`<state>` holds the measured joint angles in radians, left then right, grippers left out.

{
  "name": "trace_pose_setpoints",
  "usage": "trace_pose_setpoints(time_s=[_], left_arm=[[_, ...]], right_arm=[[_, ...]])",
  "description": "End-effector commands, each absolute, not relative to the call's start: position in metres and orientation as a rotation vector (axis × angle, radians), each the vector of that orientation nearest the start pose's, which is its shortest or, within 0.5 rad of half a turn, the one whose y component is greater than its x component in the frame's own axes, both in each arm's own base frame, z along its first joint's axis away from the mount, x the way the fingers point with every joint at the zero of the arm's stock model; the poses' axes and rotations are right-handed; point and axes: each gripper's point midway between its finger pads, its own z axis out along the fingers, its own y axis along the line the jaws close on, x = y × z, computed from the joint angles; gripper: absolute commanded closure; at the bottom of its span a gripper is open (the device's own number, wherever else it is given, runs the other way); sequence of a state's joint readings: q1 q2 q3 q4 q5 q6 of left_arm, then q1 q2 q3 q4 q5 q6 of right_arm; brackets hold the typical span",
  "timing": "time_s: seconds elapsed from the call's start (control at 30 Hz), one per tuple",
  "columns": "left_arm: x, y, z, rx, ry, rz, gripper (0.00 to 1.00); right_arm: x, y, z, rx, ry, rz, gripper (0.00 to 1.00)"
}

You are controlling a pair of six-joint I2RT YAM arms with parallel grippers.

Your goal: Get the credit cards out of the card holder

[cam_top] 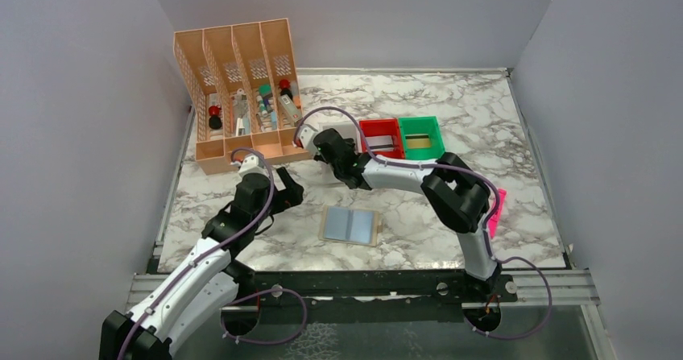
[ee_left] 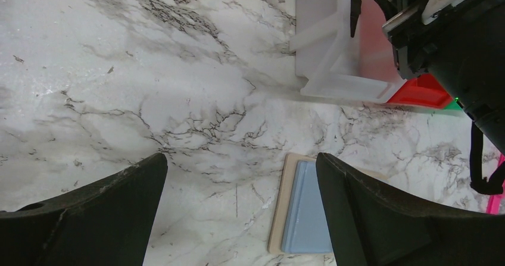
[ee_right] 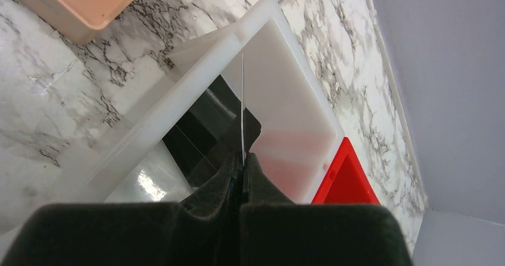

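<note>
From above, the holder (cam_top: 351, 225) lies open on the desk (cam_top: 459, 110) with bare marble all round it. The left pincer (cam_top: 286, 192) is near its far-left corner and the right pincer (cam_top: 326, 146) is over the white bin (cam_top: 345, 128). The left wrist view shows that pincer wide apart and empty — idle, I judge. The right wrist view shows the other clamped on what looks like a card (ee_right: 243, 93), seen only edge-on above the bin, probably for dropping beside the black card (ee_right: 205, 129) — the bin wall stands close.

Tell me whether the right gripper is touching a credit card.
Touching. The right wrist view shows the right gripper shut on a thin credit card, seen edge-on above the white bin.
</note>
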<state>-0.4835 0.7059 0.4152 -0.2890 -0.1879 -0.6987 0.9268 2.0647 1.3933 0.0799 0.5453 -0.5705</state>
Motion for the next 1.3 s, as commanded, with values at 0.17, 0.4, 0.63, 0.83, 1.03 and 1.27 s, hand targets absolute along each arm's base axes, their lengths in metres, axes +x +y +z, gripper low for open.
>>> trace_pose_setpoints(time_s=[0.17, 0.4, 0.63, 0.83, 1.03, 1.27], left_arm=[[0.234, -0.112, 0.116, -0.377, 2.126, -0.487, 0.01], [0.235, -0.115, 0.114, -0.351, 2.150, -0.489, 0.01], [0.233, -0.117, 0.112, -0.353, 2.155, -0.505, 0.01], [0.232, -0.120, 0.112, -0.345, 2.164, -0.518, 0.01], [0.229, -0.126, 0.110, -0.328, 2.181, -0.555, 0.01], [0.225, -0.139, 0.107, -0.294, 2.213, -0.632, 0.01]], right_arm=[[0.422, 0.346, 0.078, -1.183, 1.750, -0.393, 0.99], [0.430, 0.353, 0.060, -1.206, 1.750, -0.392, 0.96], [0.419, 0.353, 0.074, -1.189, 1.752, -0.310, 0.70], [0.410, 0.360, 0.114, -1.111, 1.732, -0.164, 0.62], [0.397, 0.360, 0.138, -1.045, 1.757, -0.058, 0.59], [0.339, 0.336, 0.158, -0.745, 1.941, 0.268, 0.55]])
